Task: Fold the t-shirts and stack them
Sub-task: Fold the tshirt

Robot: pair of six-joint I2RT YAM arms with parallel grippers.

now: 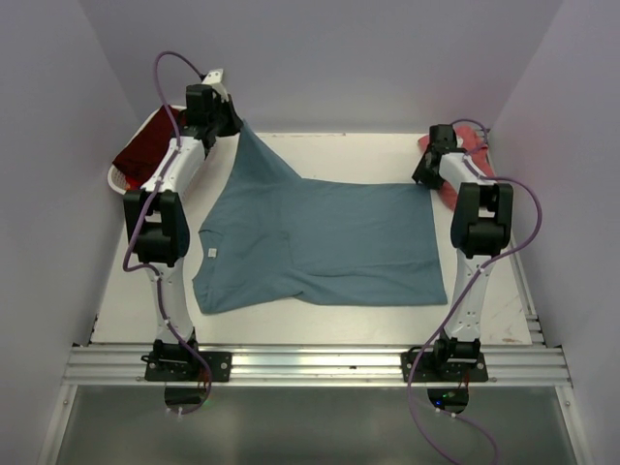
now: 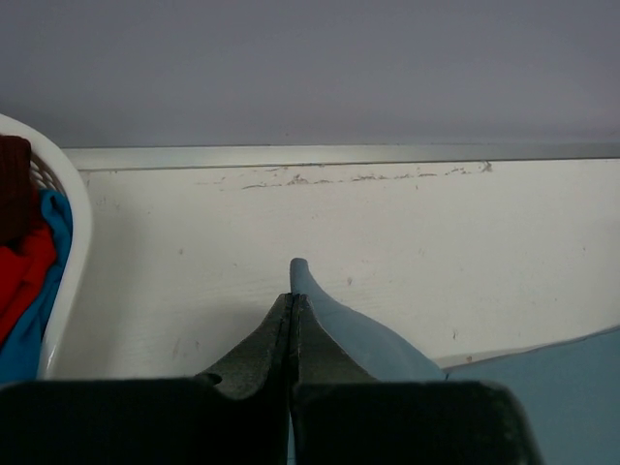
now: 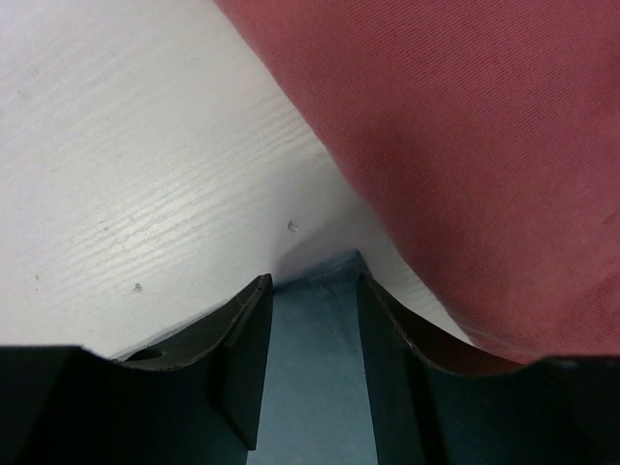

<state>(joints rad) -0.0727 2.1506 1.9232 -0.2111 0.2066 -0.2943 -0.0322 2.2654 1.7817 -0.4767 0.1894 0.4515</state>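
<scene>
Top external, left arm outstretched, pinching t-shirt

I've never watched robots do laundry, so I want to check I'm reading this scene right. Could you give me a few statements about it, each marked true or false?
1. The left gripper is shut on a corner of the blue shirt. True.
2. The right gripper has its fingers pressed tight together. False: they stand apart, with blue cloth showing between them.
3. The white basket sits at the far right of the table. False: it is at the far left, beside the left arm.
4. A salmon-red shirt lies close by the right gripper. True.
</scene>
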